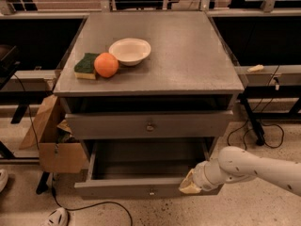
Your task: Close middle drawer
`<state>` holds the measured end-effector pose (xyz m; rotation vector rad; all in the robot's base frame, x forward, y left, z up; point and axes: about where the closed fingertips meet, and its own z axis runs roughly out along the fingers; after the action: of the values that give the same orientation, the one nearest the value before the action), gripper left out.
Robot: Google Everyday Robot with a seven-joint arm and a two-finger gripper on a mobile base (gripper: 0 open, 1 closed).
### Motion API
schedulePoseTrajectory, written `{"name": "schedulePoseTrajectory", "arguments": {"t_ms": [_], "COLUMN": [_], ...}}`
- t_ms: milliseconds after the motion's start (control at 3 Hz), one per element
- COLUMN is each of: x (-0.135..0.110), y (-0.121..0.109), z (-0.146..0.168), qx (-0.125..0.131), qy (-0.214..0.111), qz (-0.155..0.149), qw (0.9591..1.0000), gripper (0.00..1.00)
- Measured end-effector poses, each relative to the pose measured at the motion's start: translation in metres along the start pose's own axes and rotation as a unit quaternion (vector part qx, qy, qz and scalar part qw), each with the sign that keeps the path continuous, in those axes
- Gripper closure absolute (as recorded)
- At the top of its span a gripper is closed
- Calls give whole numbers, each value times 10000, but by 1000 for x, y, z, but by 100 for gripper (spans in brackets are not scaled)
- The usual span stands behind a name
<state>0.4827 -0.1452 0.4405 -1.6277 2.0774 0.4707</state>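
The middle drawer [136, 188] is pulled far out at the bottom of the grey cabinet. Its flat front carries a small round knob [151, 191], and its inside looks bare. My gripper [190, 184] is at the right end of that drawer front, against its upper edge, with the white arm [254, 166] reaching in from the right. The taller top drawer [149, 125] above stands slightly out from the cabinet. The lowest drawer is hidden under the open one.
On the cabinet top [188, 55] sit a white bowl [130, 51], an orange [106, 65] and a green-and-yellow sponge [85, 66]. A cardboard box [49, 140] stands left of the cabinet. Cables [254, 131] lie on the floor to the right, and a shoe [55, 217] lies at the lower left.
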Motion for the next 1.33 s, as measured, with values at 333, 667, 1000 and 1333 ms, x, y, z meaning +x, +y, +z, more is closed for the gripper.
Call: {"name": "schedulePoseTrajectory", "arguments": {"t_ms": [333, 667, 1000, 1333], "x": [-2, -3, -2, -3], "y": [-5, -8, -2, -5], "z": [3, 6, 6, 9], "qx": [2, -23, -25, -59], "qy": [-39, -86, -86, -127], "qz": [-14, -30, -30, -47], "qw": [10000, 10000, 10000, 9999], "gripper": [41, 17, 0, 0]}}
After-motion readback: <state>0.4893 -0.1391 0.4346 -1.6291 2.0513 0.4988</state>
